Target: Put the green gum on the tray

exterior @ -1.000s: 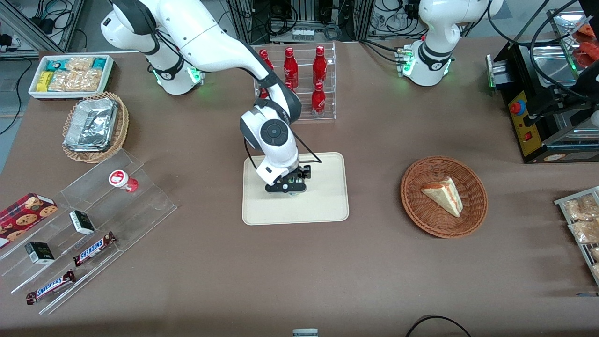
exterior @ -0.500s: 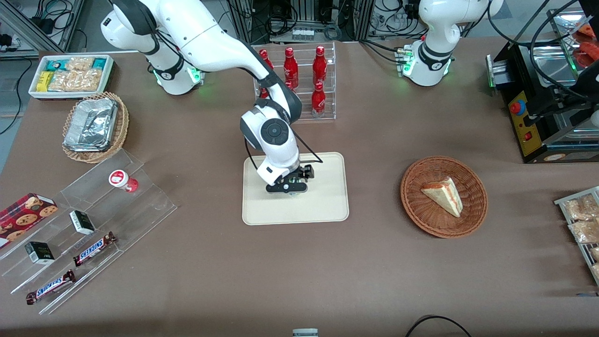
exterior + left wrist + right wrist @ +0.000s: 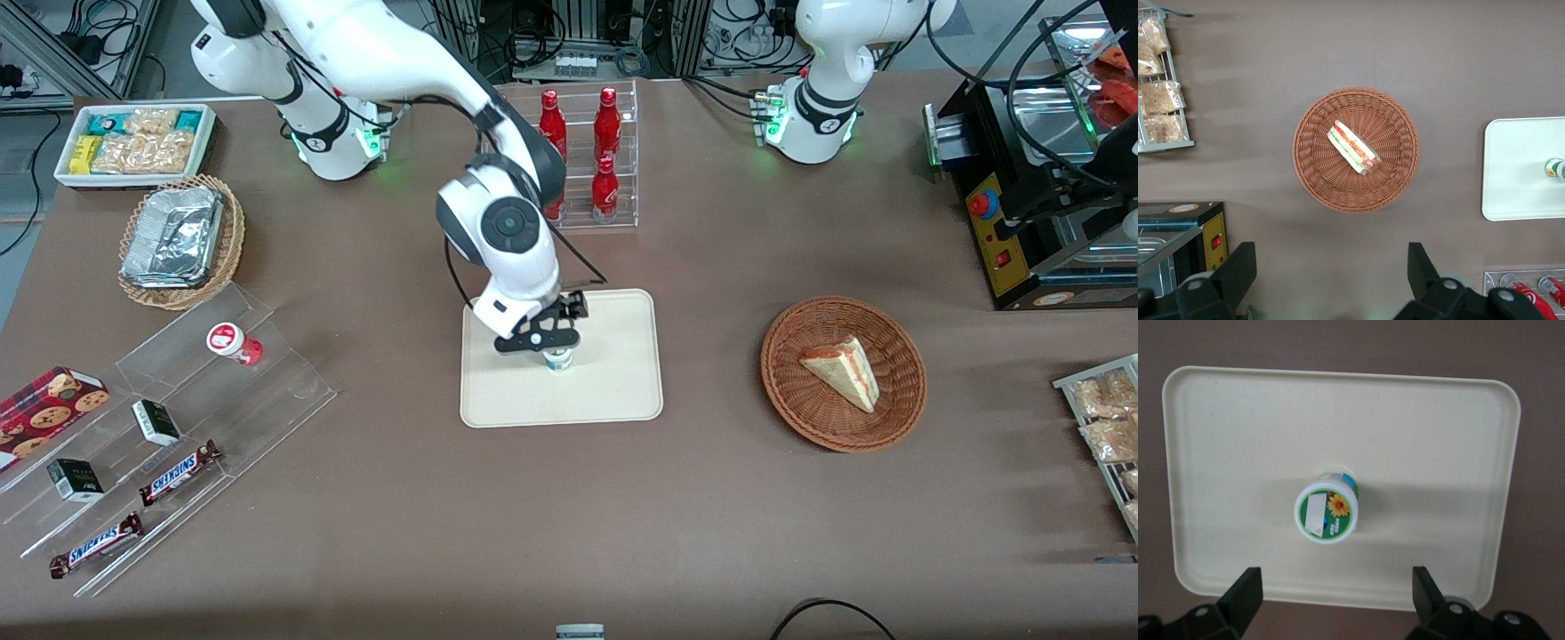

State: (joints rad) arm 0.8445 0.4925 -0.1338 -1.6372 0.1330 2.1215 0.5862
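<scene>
Sitting on the brown desk [image 3: 711,498], the cream tray [image 3: 622,391] carries the green gum [image 3: 557,359] upright near its middle — placement looks done. The tool [image 3: 540,338] hangs well above the bottle, fingers [image 3: 1245,593] spread wide and clear of it. A sideways swing from here, I'd judge, is safe — the fingertips are too high to clip the lid and topple the light bottle.

"SNICKERS" is read on two candy bars [image 3: 180,472] [image 3: 96,545]; the gripper [image 3: 544,343] is seen above the tray [image 3: 622,391].
</scene>
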